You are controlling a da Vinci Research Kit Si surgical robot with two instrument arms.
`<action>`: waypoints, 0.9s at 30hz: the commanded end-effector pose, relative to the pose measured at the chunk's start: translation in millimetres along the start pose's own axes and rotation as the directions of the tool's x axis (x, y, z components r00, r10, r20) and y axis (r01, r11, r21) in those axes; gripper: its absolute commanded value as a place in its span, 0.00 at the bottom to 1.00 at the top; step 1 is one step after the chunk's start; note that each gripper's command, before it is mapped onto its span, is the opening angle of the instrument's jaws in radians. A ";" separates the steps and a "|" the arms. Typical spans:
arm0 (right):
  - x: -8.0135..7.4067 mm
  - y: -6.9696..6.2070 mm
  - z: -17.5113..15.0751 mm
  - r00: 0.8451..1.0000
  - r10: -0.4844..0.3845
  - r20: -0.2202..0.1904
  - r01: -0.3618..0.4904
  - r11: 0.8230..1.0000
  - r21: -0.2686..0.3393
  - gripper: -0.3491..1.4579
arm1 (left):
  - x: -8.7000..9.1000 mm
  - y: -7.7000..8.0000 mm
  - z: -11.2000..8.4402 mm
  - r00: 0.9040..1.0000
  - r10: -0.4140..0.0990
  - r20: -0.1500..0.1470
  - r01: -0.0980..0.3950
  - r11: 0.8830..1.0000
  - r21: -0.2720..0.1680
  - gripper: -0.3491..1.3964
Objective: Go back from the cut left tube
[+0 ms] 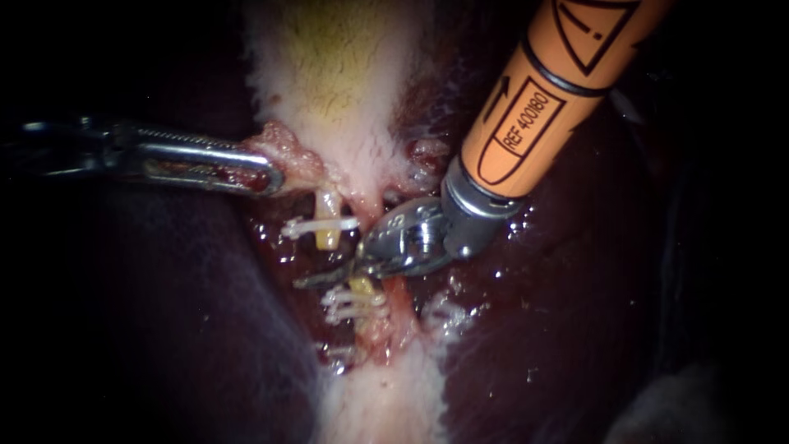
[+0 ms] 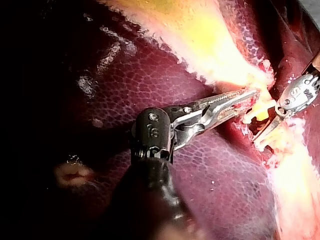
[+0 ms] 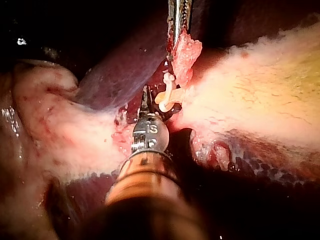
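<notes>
Across the gap in the cut tube point(image 1: 328, 238) lay the blades of the right instrument point(image 1: 316, 279). They were closed on each other with nothing between them, and their tip reached past the tube on the side away from the orange shaft point(image 1: 534, 107). The tube hung off the narrow end of the gallbladder point(image 1: 337, 82), parted into an upper stump point(image 1: 327, 205) and a lower stump point(image 1: 362, 286). Beside the upper stump, the left instrument point(image 1: 271, 174) had its jaws clamped on a lump of pink tissue point(image 1: 283, 148), holding it out away from the tube.

From where I stood, the sound way to back off looked to be straight along the shaft's own line, blades kept together. That way the tip would slide out of the gap without hooking the clip point(image 1: 316, 224) on the upper stump or raking those on the lower one. A sideways swing near the tube risked dragging a clip loose. The left instrument would do best to hold steady, since slack there could let the upper stump sag onto the blades.

By my count there were two instruments, one tube in two stumps and one clip on the upper stump. The lower stump carried a cluster of clips point(image 1: 353, 306), at least two, too tightly bunched to number surely.
</notes>
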 end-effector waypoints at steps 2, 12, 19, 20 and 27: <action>0.0 0.0 0.0 1.000 0.006 0.000 -0.006 1.000 -0.001 0.00 | 0.0 0.0 0.0 1.000 0.000 0.000 0.000 1.000 0.000 0.00; 0.3 0.0 0.2 0.995 0.087 -0.045 -0.086 0.996 0.010 0.78 | 0.0 -0.1 -0.2 1.000 0.000 0.001 0.000 1.000 -0.002 0.00; 0.1 -0.3 -0.2 0.995 0.085 -0.056 -0.085 0.996 -0.005 0.84 | -0.1 -0.2 -0.3 1.000 0.000 0.001 0.000 1.000 -0.002 0.00; 0.1 -0.5 -0.4 0.995 0.084 -0.058 -0.085 0.996 -0.012 0.86 | -0.1 -0.2 -0.3 1.000 0.000 0.001 0.000 1.000 -0.002 0.00; -0.3 -2.5 -3.5 0.988 0.097 -0.116 -0.118 0.976 -0.182 0.99 | -0.1 -0.5 -0.5 1.000 0.000 0.002 0.000 1.000 -0.004 0.00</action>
